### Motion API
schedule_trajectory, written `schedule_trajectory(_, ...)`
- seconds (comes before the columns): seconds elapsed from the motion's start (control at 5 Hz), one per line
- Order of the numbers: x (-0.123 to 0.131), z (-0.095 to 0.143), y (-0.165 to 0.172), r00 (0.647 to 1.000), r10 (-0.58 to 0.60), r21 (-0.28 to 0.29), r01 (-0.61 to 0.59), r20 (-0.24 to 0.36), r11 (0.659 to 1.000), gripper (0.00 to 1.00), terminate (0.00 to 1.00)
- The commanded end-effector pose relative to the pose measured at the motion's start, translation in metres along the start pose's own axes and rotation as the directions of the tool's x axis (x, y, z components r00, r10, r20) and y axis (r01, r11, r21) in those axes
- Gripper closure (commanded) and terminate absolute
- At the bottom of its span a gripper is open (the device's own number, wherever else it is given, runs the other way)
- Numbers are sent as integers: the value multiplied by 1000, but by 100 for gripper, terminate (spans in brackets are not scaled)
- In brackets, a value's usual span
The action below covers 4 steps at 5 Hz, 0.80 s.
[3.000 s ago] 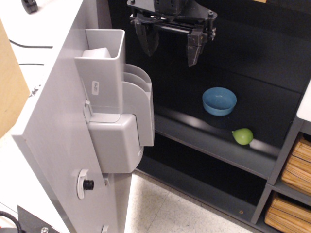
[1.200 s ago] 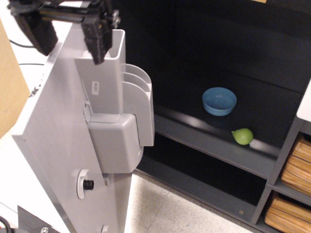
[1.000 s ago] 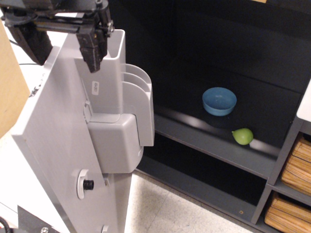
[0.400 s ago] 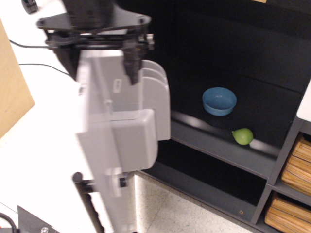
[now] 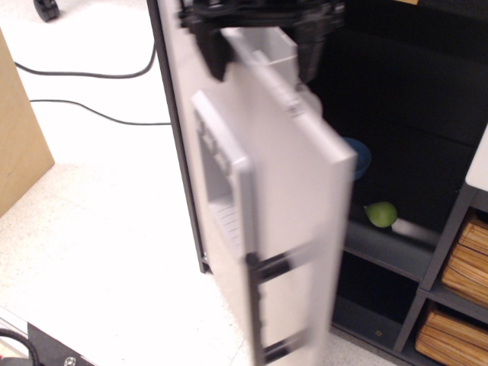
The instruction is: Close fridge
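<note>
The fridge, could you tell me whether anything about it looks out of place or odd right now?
The fridge door stands part open, blurred, with the pincer straddling its top edge. Inside, a green fruit lies loose on the shelf beside a half-hidden blue bowl. Nothing looks damaged.

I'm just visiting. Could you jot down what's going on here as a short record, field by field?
door state: fridge door partly swung shut, a gap open on the right
gripper: gripper straddling the door's top edge, fingers apart
inside fridge: blue bowl mostly hidden by the door; green fruit on the shelf
beside fridge: wicker baskets at right
floor: black cable
</note>
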<state>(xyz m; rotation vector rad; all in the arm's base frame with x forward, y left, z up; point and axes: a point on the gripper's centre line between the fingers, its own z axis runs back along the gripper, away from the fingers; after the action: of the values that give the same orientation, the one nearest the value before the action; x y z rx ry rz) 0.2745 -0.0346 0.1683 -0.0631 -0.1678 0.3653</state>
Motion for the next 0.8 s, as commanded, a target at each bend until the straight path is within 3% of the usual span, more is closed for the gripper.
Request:
schedule_trajectory(0.0,-5,41,-6,993,-88,-99,95,82,990,0,0)
schedule_trajectory(0.2,-25,35,14,985,-153,-65,158,84,985,0,0)
schedule_trajectory(0.6,-41,-44,62,965,-238,55,234,105,971,0,0)
